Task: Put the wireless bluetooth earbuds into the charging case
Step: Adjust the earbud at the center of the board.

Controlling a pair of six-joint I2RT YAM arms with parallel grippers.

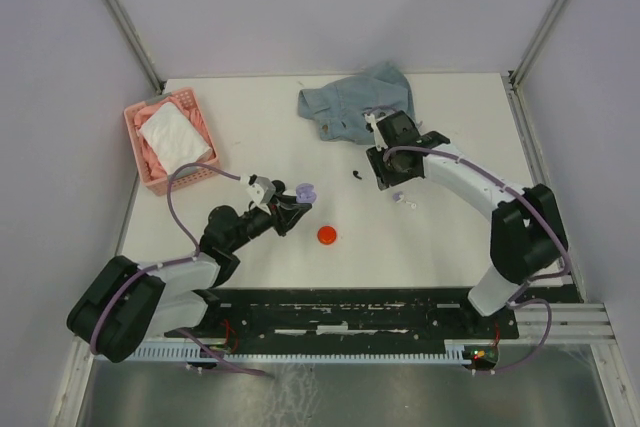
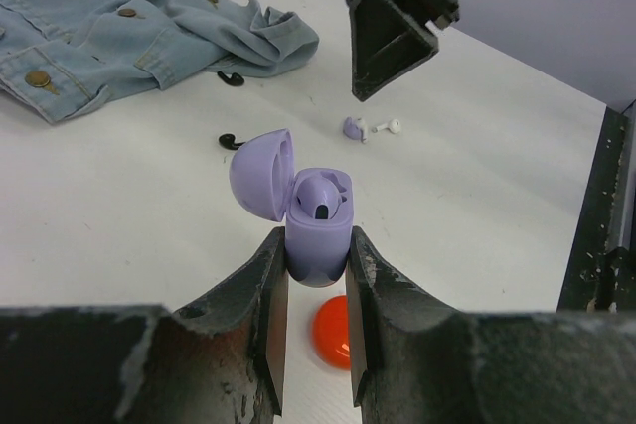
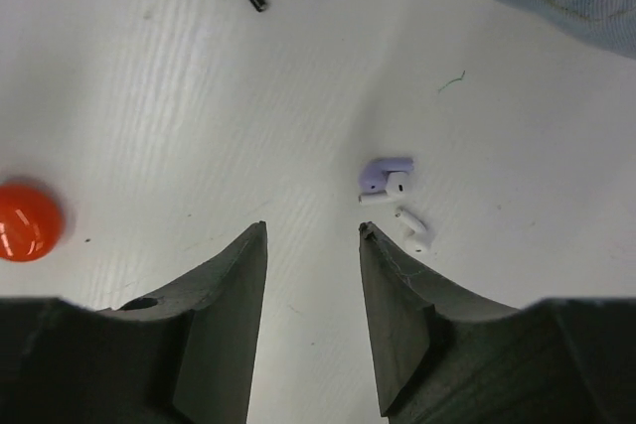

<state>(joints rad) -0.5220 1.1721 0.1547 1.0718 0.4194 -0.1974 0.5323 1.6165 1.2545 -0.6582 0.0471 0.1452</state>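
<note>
My left gripper (image 2: pixel 316 245) is shut on the base of an open lilac charging case (image 2: pixel 318 230), lid (image 2: pixel 260 171) tipped back to the left; a lilac earbud (image 2: pixel 323 196) sits in it. In the top view the case (image 1: pixel 305 192) is held near the table's middle. My right gripper (image 3: pixel 313 230) is open and empty, hovering over the table just left of a lilac earbud (image 3: pixel 383 174) and two white earbuds (image 3: pixel 412 228). These also show in the left wrist view (image 2: pixel 354 128) and the top view (image 1: pixel 400 197). Black earbuds (image 2: pixel 231 141) lie near the denim.
A red round case (image 1: pixel 327 235) lies on the table under my left gripper, also in the right wrist view (image 3: pixel 28 222). A crumpled denim garment (image 1: pixel 355 102) lies at the back. A pink basket (image 1: pixel 150 172) with cloth stands at the far left.
</note>
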